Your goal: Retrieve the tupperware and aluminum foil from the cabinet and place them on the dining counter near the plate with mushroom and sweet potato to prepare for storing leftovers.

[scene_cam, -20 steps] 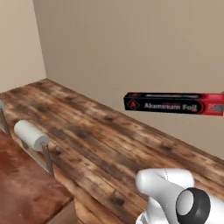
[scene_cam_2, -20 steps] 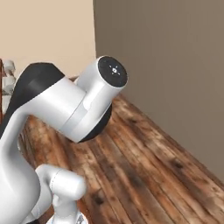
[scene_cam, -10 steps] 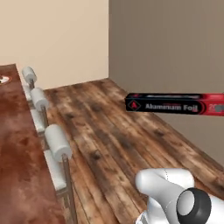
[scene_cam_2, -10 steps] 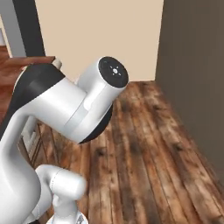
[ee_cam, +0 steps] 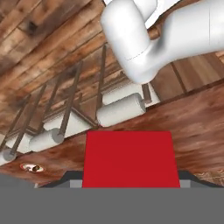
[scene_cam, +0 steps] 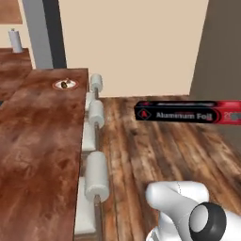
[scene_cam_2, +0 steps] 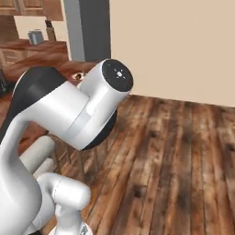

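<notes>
A: Report the scene, left to right, in the left base view.

B: At far left, the desk (scene_cam: 42, 141), dark reddish-brown wood grain, runs from the near edge toward the back. A plate (scene_cam: 65, 84) with small brown pieces of food on it sits near the desk's far right corner. A white paper roll (scene_cam: 16, 41) stands upright on a separate surface behind it, next to a grey column (scene_cam: 45, 33).

A: What lies along the desk's right edge?

B: Three stools (scene_cam: 96, 179) with white cylindrical backrests, in a row from near to far, close against the desk. To their right is open plank floor (scene_cam: 155, 146) up to a beige wall (scene_cam: 136, 42).

A: Location of the foil box?

B: The foil box (scene_cam: 188, 112) is in the air at right, level, well apart from the desk, with the stools between the two. Its white lettering faces the camera. In the hand view its red end (ee_cam: 130, 159) sits at the bottom centre, above the desk surface and stools.

A: State of the fingers?

B: They show on either side of the red end in the hand view, closed on the foil box. The box hangs clear of every surface.

A: Anything near the arm?

B: The arm's white elbow (scene_cam_2: 98, 103) rises over the floor in the right base view.
</notes>
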Controlling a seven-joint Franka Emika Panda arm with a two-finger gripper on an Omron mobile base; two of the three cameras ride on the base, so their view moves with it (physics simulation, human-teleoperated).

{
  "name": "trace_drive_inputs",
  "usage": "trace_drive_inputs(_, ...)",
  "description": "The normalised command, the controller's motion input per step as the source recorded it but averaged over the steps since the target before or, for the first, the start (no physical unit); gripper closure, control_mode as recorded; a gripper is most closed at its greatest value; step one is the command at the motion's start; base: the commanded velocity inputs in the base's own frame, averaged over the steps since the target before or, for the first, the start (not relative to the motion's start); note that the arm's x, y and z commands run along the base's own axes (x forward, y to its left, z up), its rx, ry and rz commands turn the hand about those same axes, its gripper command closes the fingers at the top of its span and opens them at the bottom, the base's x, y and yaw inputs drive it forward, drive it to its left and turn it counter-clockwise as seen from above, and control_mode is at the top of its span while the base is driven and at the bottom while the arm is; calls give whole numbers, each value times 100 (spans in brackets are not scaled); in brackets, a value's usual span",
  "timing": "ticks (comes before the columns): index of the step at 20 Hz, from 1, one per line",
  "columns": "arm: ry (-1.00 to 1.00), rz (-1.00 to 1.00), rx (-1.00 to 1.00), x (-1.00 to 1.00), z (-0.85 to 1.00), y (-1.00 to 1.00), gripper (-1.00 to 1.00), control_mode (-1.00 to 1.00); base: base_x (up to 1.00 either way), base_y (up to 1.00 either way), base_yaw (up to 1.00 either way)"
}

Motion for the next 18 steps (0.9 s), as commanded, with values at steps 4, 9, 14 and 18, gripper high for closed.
trace_drive_inputs(4,0,0,0,0,0,0,100,100,100,-43,58)
trace_drive_inputs(9,0,0,0,0,0,0,100,100,100,-43,59)
trace_drive_inputs(14,0,0,0,0,0,0,100,100,100,-41,60)
trace_drive_inputs(18,0,0,0,0,0,0,100,100,100,-49,60)
